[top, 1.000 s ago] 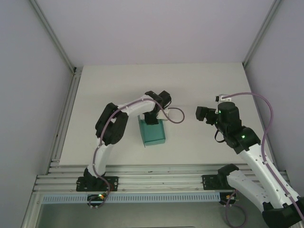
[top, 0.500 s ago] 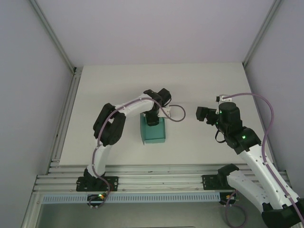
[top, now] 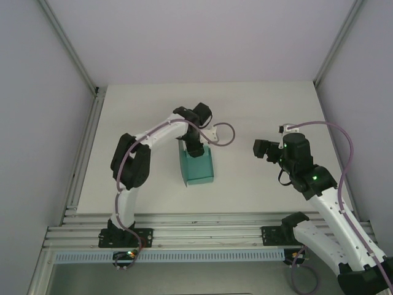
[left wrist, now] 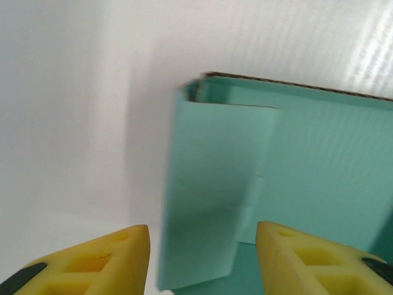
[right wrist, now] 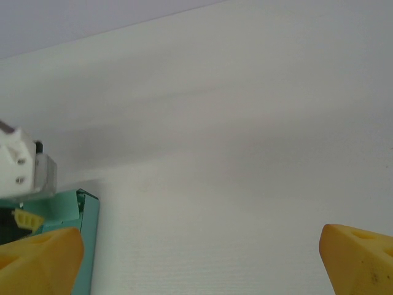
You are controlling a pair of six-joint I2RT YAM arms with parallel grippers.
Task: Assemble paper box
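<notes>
Hovered left tool (left wrist: pixel 201 246), parted and empty, over box (left wrist: pixel 319 160) at centre frame (one flap looked tucked in). Held right tool (right wrist: pixel 201 249) wide open, centre right. Judged folding underway; next called for pinching another flap.

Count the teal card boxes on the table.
1. The paper box stands near the middle of the table, right under the left hand. The left arm could hide something small.
</notes>
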